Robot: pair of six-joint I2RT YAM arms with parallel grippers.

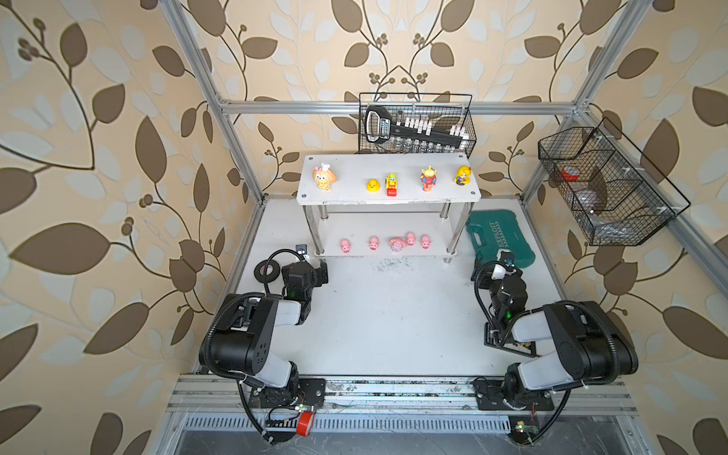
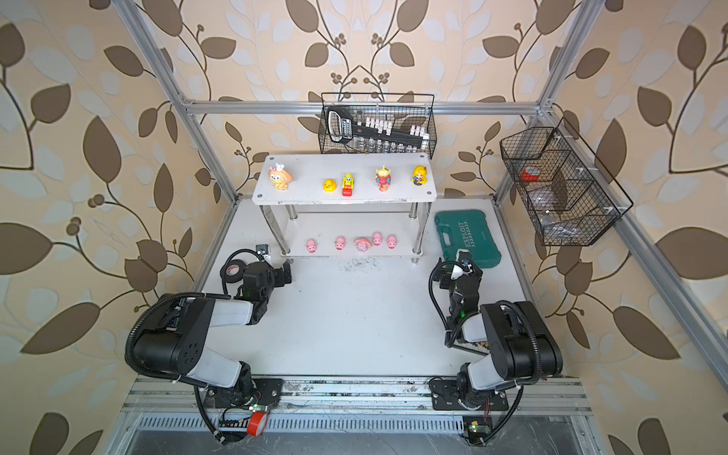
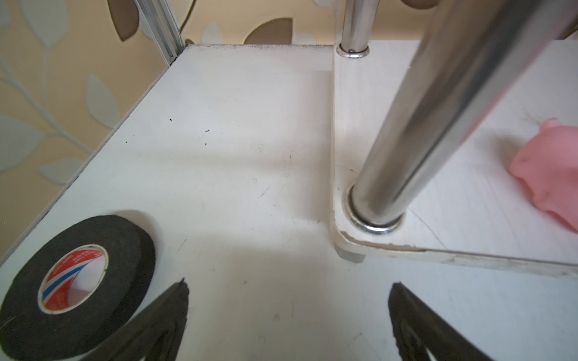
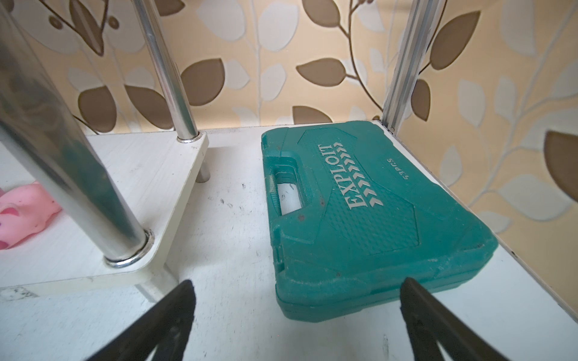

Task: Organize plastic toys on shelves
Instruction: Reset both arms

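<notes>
The white two-tier shelves (image 1: 405,165) stand at the back. On the top board are an orange animal (image 1: 324,178), a yellow duck (image 1: 372,185), a yellow-red vehicle (image 1: 391,184), an alien (image 1: 428,178) and a yellow doll (image 1: 462,175). Several pink piglets (image 1: 374,243) line the lower board (image 2: 346,224); one (image 1: 397,244) lies tipped over. My left gripper (image 3: 289,287) is open and empty at the rack's front left leg (image 3: 406,150), with a piglet (image 3: 550,175) beyond it. My right gripper (image 4: 298,283) is open and empty near the front right leg (image 4: 78,175), beside the green tool case.
A black tape roll (image 3: 78,281) lies left of the left gripper. A green tool case (image 4: 359,203) lies right of the rack, just ahead of the right gripper. Wire baskets hang at the back (image 1: 417,122) and on the right (image 1: 606,185). A black abacus (image 1: 512,342) lies under the right arm.
</notes>
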